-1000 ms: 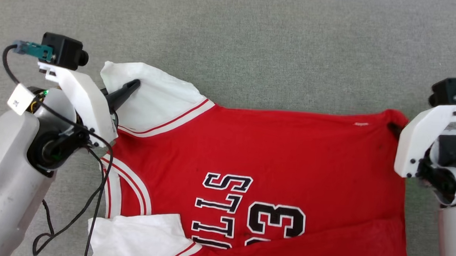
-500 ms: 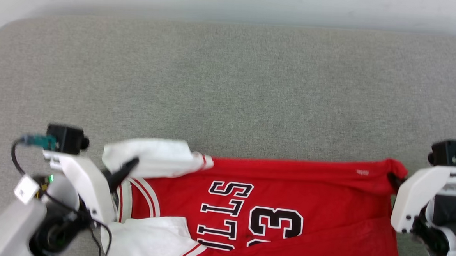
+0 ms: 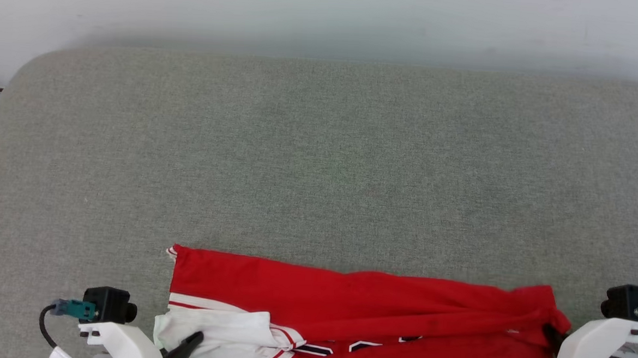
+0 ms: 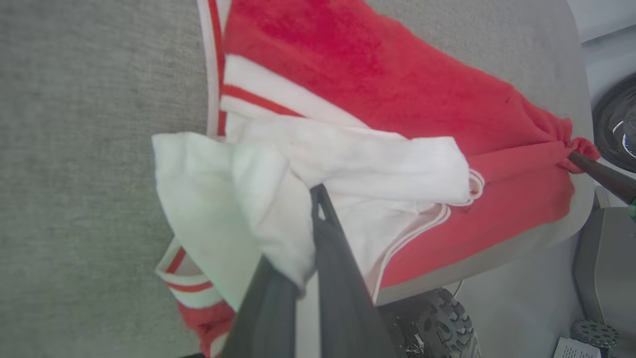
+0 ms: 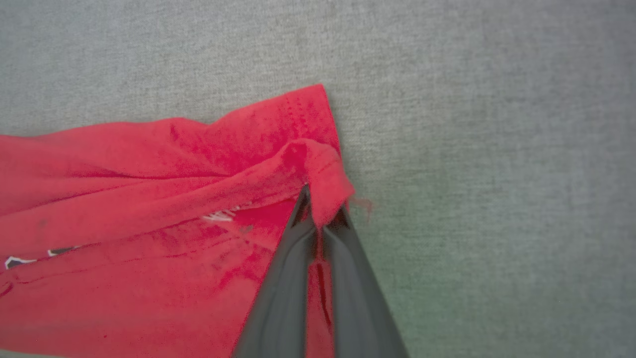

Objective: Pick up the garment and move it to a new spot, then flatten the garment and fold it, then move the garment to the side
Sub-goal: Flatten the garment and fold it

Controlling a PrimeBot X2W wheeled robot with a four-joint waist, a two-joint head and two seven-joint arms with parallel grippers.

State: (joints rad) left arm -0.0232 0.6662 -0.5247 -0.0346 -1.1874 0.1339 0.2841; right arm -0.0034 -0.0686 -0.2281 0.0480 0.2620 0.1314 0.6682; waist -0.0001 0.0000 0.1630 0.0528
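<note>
Cut off by the head view's bottom edge: the lower body of the red jersey-style T-shirt (image 3: 356, 295) with white short sleeves, and all but thin, unreadable slivers of its black white-outlined lettering (image 3: 365, 345). Cut there too, the left gripper (image 3: 195, 337), down to one dark tip. In the left wrist view, one finger's end buried under the T-shirt's white cloth. Tips of the right gripper (image 5: 318, 211) wrapped in a bunched red hem corner, in a soft, blurred picture. Print on a small white paper (image 4: 576, 348) at the left wrist view's bottom corner, too small to read.

The garment (image 3: 356, 295) is red, with a white sleeve, red-white striped trim and black, white-outlined lettering. The table (image 3: 320, 162) is mottled grey-green.
</note>
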